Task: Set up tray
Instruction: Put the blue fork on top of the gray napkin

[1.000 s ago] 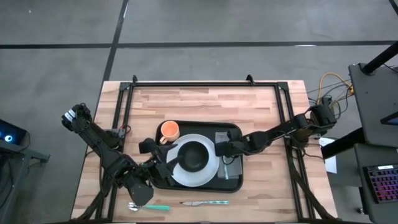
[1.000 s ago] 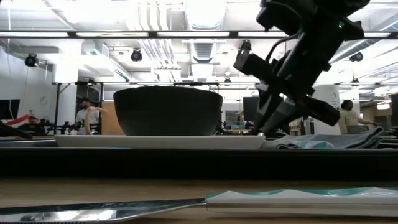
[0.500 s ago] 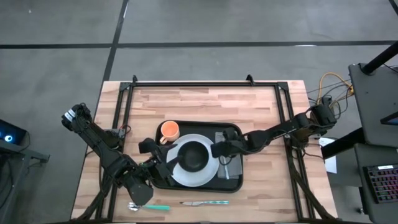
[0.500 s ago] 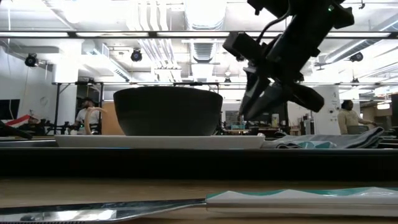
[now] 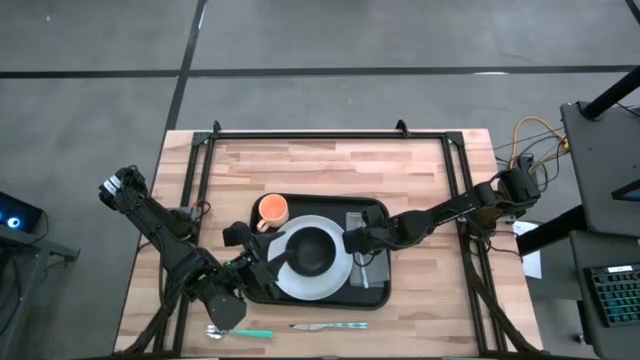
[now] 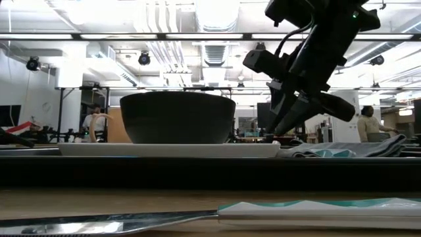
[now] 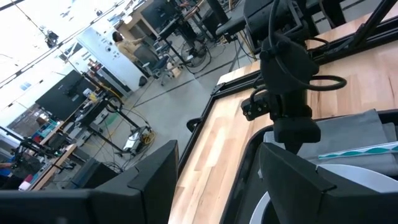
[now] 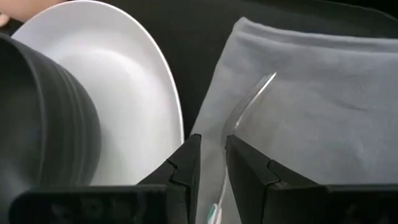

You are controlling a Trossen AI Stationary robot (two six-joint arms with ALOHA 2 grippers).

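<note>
R claw point(image 6: 284, 125) has swung back right & lower in low view, jaws narrowly parted over fork point(image 8: 245, 109) on napkin point(image 8: 323, 112). L claw point(image 7: 214, 180) spread wide, frame lower left. Tray point(image 5: 372, 295) mid-bench: stiff, flat; grip by rim.

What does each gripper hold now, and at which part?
Nothing, it seems. The right gripper, narrowly open, straddles the neck of the fork, which lies on the napkin. The left gripper is open, empty.
</note>
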